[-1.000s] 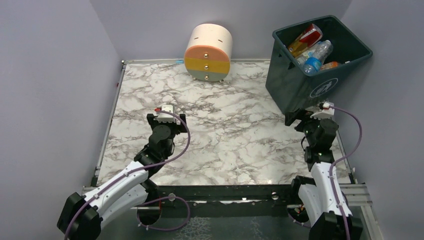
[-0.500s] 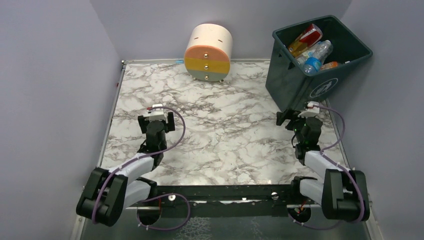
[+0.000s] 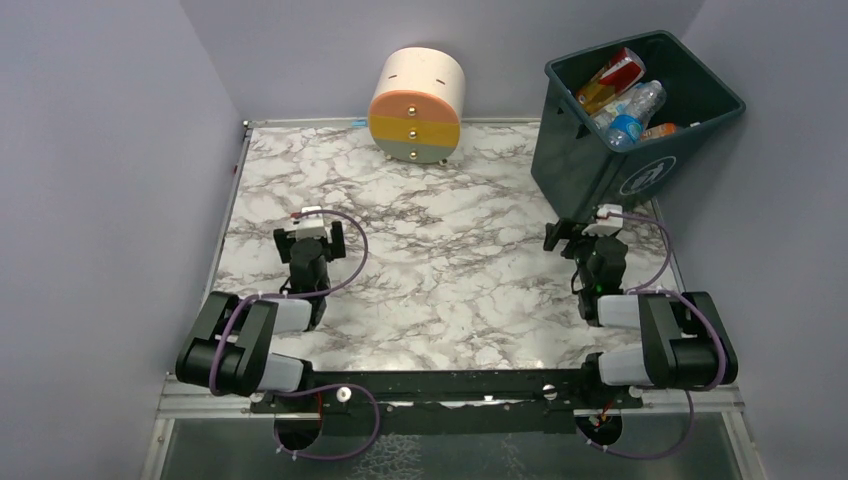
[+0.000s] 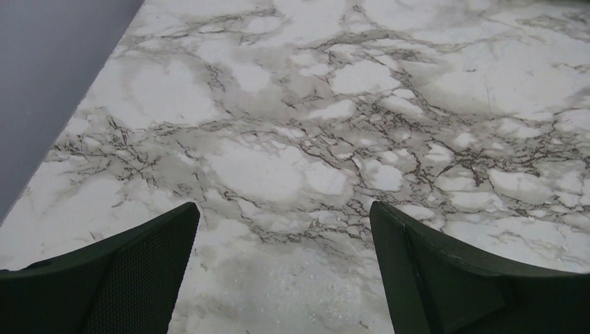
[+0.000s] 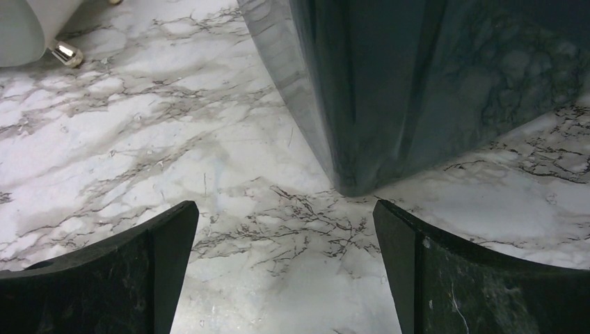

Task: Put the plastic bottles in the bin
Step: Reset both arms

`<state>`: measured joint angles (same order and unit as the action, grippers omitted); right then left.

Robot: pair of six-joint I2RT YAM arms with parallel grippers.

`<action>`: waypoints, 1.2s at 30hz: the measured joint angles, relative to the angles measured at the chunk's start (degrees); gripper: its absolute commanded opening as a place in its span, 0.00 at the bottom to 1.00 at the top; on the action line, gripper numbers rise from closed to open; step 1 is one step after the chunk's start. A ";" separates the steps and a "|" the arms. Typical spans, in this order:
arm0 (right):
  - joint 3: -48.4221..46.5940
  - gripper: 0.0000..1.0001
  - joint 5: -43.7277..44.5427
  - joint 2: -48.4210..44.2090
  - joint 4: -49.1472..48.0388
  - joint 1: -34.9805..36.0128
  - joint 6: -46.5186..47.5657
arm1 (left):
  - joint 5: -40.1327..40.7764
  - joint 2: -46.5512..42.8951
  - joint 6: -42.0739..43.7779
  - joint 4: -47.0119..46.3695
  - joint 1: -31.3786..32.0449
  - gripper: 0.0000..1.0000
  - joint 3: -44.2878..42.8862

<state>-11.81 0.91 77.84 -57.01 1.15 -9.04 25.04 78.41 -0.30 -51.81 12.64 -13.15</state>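
Note:
The dark green bin [image 3: 580, 170] stands at the table's far right corner. Several plastic bottles [image 3: 632, 108] lie inside it, clear and orange-filled, one with a red label. My left gripper [image 3: 310, 238] rests low over the left half of the marble table, open, with only bare marble between its fingers [image 4: 285, 216]. My right gripper [image 3: 583, 232] sits just in front of the bin's near corner, open and holding nothing [image 5: 285, 216]. The bin's wall [image 5: 431, 83] fills the top right of the right wrist view. No bottle shows on the table.
A cream, orange and grey round drawer unit [image 3: 415, 105] stands at the back middle of the table; its foot and edge [image 5: 28, 28] show in the right wrist view. Lilac walls close in the left, back and right sides. Both arms are folded near their bases.
Both arms have folded back and down toward their bases. The left gripper has drifted left and the right gripper left toward the bin's near corner. Both stayed open.

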 measured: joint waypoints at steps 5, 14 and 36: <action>-0.04 1.00 1.22 3.04 -3.41 0.37 1.11 | -2.16 1.01 0.48 -4.83 -1.79 0.99 0.09; -2.19 0.99 1.57 6.08 -3.98 0.55 2.27 | -5.79 3.82 2.49 -10.29 -4.04 0.99 0.11; -1.16 1.00 -8.74 14.36 -17.25 1.16 7.74 | -14.29 15.30 5.51 -21.99 -6.32 0.99 -1.31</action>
<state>-12.97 -7.84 92.20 -74.26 2.31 -1.30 10.74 93.71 5.21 -73.80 6.33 -14.46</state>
